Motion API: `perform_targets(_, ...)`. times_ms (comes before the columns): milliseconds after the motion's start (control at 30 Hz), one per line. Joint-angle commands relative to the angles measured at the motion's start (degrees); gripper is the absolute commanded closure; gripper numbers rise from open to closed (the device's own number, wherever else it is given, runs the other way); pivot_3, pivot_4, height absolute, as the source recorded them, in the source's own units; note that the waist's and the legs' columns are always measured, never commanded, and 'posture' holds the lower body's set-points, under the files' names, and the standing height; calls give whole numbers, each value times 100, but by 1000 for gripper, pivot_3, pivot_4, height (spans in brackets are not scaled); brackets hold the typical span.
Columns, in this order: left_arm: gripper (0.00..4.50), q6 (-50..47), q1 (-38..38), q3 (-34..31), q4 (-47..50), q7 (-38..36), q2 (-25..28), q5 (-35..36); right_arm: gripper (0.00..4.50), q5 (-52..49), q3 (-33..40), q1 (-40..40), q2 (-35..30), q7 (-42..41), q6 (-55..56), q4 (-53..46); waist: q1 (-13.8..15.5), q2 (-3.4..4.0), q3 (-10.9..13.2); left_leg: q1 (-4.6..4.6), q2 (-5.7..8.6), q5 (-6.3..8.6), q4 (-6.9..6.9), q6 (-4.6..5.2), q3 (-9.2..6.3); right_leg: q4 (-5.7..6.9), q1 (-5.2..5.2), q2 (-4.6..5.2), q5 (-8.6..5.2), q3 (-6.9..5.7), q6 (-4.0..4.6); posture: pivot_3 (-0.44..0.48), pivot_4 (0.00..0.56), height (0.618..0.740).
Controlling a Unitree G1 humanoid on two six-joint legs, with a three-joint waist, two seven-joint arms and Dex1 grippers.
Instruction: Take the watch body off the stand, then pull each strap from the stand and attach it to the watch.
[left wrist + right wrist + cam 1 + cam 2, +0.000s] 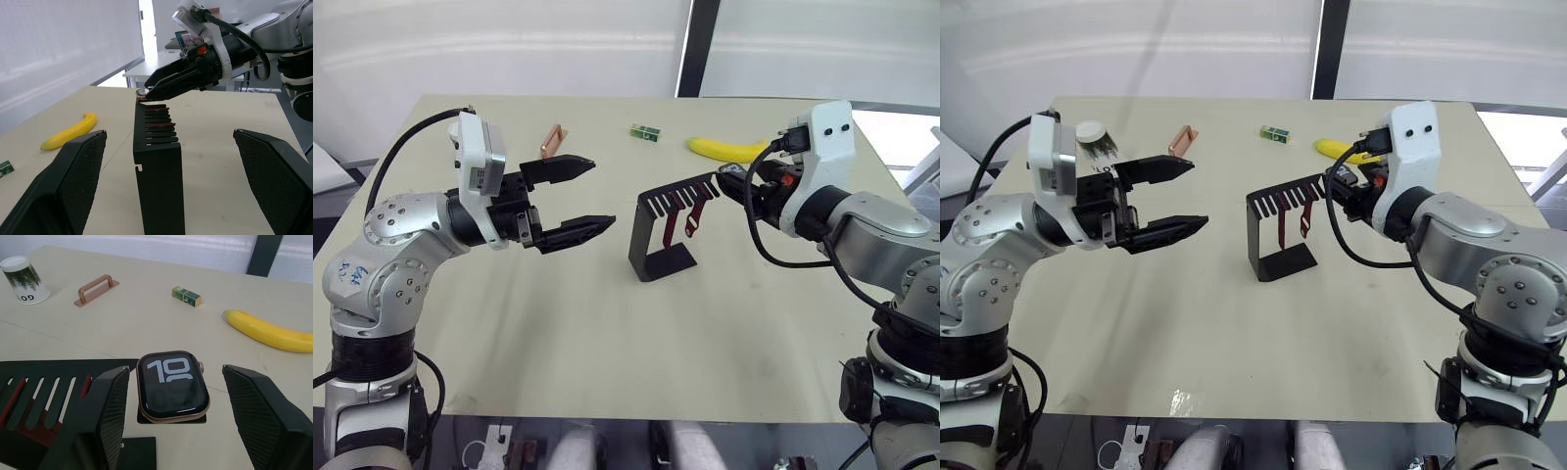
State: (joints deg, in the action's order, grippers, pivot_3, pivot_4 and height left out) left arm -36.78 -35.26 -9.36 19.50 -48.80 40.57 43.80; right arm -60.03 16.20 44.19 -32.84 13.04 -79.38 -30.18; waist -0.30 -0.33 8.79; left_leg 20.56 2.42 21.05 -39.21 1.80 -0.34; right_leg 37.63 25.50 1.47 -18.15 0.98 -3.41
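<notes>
Beige table (607, 343), banana (724, 149) behind stand (666, 230)

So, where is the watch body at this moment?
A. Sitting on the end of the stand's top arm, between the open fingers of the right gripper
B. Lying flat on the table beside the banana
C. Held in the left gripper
A: the watch body sits on the end of the stand, and the right gripper has one finger on each side of it, not closed.

Watch body (172, 386): underside and its seat on the stand (58, 382) hidden; from the head views it is masked by the right tool (729, 183). Straps (690, 209): upper ends concealed in the stand's slots, their number not clear. Banana (726, 149): far end covered by the right arm.
</notes>
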Motion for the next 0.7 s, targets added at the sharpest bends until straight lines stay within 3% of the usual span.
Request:
perform_targets(33, 0, 72, -103, -54, 94, 25, 32, -17, 1279, -2, 102, -16, 46, -78, 0, -114, -1, 0, 0, 0, 0, 0, 0, 0, 0, 0, 0, 0, 0, 0, 0, 0, 150, 740)
perform_targets(700, 0, 102, -75, -83, 69, 40, 38, -69, 1279, 98, 77, 153, 115, -82, -54, -193, -2, 0, 0, 1, 0, 0, 1, 0, -2, -1, 0, 0, 0, -1, 0, 0, 150, 740)
